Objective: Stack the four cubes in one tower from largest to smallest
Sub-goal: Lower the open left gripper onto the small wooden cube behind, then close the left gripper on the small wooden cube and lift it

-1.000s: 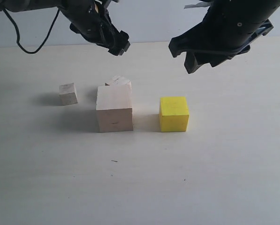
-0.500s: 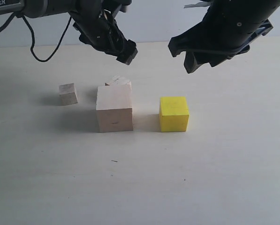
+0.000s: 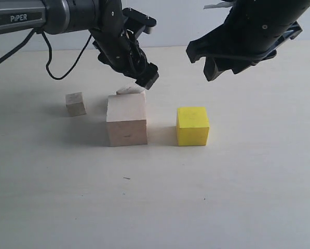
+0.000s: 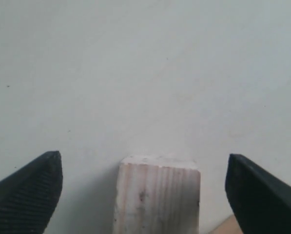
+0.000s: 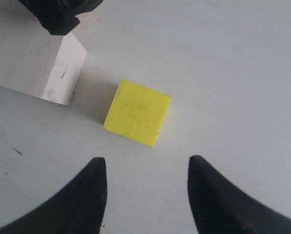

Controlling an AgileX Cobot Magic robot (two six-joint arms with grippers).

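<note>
The large pale wood cube [image 3: 126, 120] stands mid-table, with the yellow cube [image 3: 192, 125] to its right. One small pale wood cube [image 3: 76, 104] sits off to the left. The other small cube [image 3: 130, 90] is half hidden behind the large one. My left gripper [image 3: 142, 78] hovers open just above that hidden cube. In the left wrist view this small cube [image 4: 157, 195] lies between the spread fingertips [image 4: 33, 190], touching neither. My right gripper [image 3: 206, 62] hangs open above and behind the yellow cube [image 5: 137, 113], holding nothing.
The pale tabletop [image 3: 155, 207] runs back to a light wall [image 3: 170, 21]. A black cable [image 3: 56, 72] droops from the left arm. In the right wrist view the left gripper [image 5: 57, 14] shows above the large cube [image 5: 33, 63].
My left arm has swung right and down, from the upper left to just over the small cube behind the large one. The right arm and all cubes have stayed put.
</note>
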